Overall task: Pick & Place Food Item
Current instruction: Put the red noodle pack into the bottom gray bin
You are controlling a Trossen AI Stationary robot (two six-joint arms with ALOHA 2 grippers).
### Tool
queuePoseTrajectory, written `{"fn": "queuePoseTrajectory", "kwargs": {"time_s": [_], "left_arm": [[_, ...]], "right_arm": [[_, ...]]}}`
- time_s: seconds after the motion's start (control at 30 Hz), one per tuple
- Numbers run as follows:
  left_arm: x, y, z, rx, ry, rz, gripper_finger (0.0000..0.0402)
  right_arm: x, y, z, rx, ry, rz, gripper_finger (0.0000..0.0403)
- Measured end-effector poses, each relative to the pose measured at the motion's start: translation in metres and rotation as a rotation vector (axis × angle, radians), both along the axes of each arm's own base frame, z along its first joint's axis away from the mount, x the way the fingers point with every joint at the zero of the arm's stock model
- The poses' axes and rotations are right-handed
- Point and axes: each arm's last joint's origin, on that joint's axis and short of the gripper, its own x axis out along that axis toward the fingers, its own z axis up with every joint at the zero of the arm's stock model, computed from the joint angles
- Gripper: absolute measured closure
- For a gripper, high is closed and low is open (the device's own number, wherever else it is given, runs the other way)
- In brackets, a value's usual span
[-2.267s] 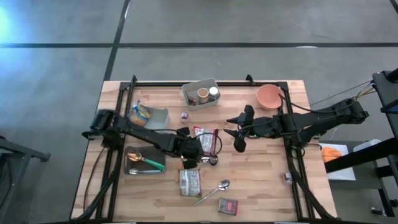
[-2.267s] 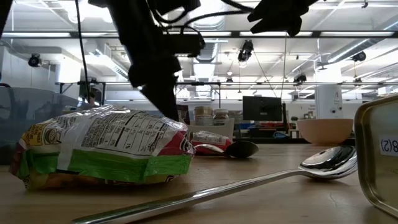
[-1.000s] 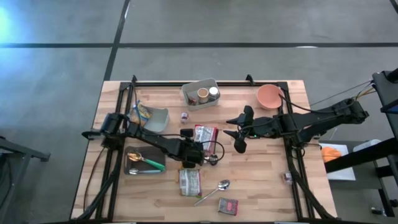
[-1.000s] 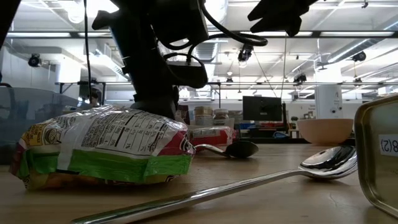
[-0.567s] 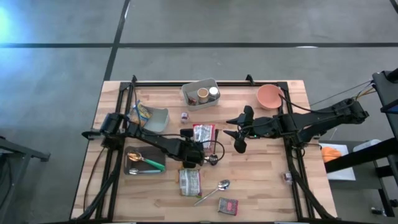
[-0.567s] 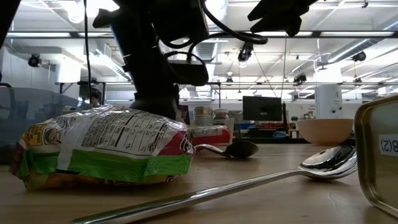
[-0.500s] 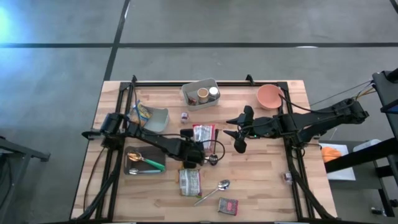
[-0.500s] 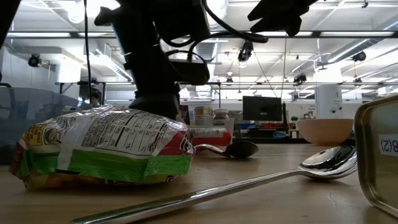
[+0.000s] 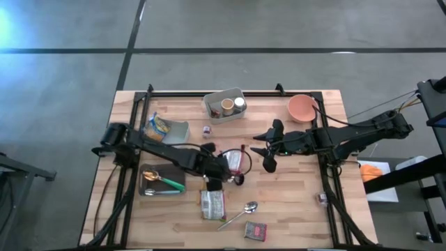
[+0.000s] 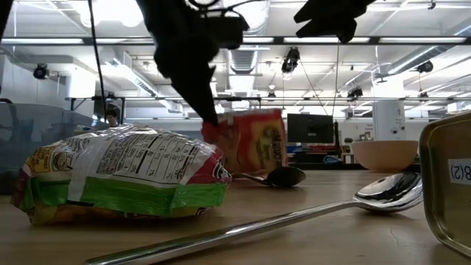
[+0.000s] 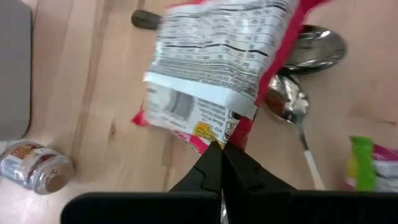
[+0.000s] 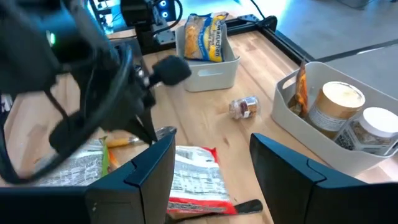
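A red snack packet (image 9: 234,159) with a white printed back (image 11: 217,56) is raised off the middle of the table, with my left gripper (image 11: 222,155) shut on it. In the low view the packet (image 10: 254,143) stands tipped up below the left gripper (image 10: 210,125). To its right, my right gripper (image 9: 268,150) hangs open above the table and touches nothing; its fingers (image 12: 149,171) frame the packet (image 12: 193,177) from a distance. My left gripper pinches the packet's red sealed edge (image 11: 235,134) at its near end between the two fingertips. The fingers come slanting down from above. The packet hangs tilted below them; whether its far end still rests on the table I cannot tell.
A green-and-white packet (image 9: 212,203), a long spoon (image 9: 240,213) and a tin (image 9: 256,231) lie near the front. A second spoon (image 11: 292,102) lies beside the red packet. Bins (image 9: 224,104) (image 9: 167,129), a small jar (image 9: 207,130), a pink bowl (image 9: 302,107) and a tray (image 9: 160,180) ring the centre.
My left gripper has risen from the table with the red packet's near end in it. The packet lay flat and now stands tipped up, its held end lifted highest.
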Motion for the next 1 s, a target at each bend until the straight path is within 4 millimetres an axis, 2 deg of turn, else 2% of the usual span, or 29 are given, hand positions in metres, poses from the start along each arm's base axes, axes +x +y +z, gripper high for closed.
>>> {"fn": "queuePoseTrajectory", "kwargs": {"time_s": [0.23, 0.47, 0.87, 1.0], "left_arm": [[-0.017, 0.005, 0.038, -0.047, -0.069, 0.018, 0.0401], [-0.034, 0.014, 0.065, -0.067, -0.102, 0.064, 0.0401], [-0.095, 0.056, 0.126, -0.145, -0.207, 0.354, 0.0401], [-0.115, 0.068, 0.14, -0.169, -0.244, 0.433, 0.0401]], "right_arm": [[0.0, 0.0, 0.0, 0.001, -0.001, 0.002, 0.0195], [0.0, 0.0, 0.0, 0.001, -0.003, 0.002, 0.0195], [0.0, 0.001, 0.001, 0.002, -0.006, 0.003, 0.0195], [0.0, 0.001, 0.0, 0.01, -0.005, 0.019, 0.0195]]}}
